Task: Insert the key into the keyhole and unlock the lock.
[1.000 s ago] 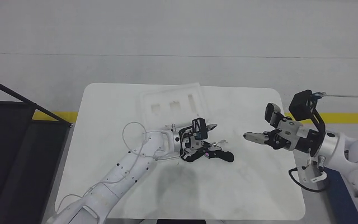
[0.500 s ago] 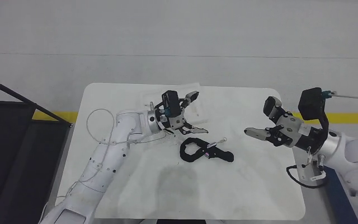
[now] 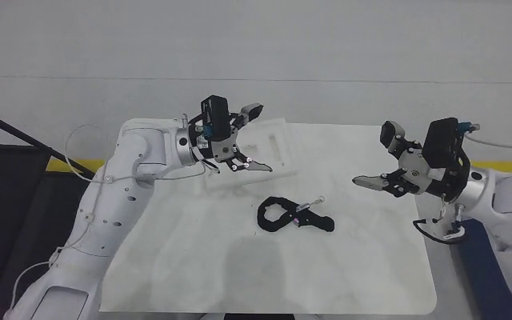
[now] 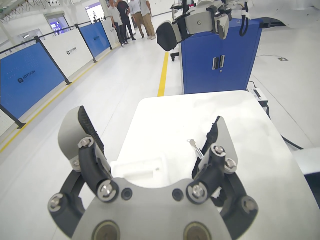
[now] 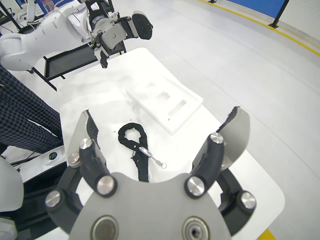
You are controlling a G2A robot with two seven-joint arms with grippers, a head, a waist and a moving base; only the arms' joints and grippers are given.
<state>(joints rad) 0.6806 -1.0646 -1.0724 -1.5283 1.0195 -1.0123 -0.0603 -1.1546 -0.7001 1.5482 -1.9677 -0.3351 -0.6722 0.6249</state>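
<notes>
A black fabric-covered chain lock lies in the middle of the white table. Its silver cylinder has the key sticking out of its end, a small ring hanging from it. In the left wrist view the key peeks out beside one finger. My left gripper hangs open above the foam tray, well back and left of the lock. My right gripper is open too, held above the table's right part, with the lock lying ahead of its own open gripper.
A white foam tray with several cut-out recesses sits at the back of the table, also seen as the foam tray. A black cart stands off the left edge, and a blue cabinet off the right.
My left gripper, down at the lock a second ago, has left it and moved up and back-left over the foam tray. The right gripper shifted slightly back. The lock stays put.
</notes>
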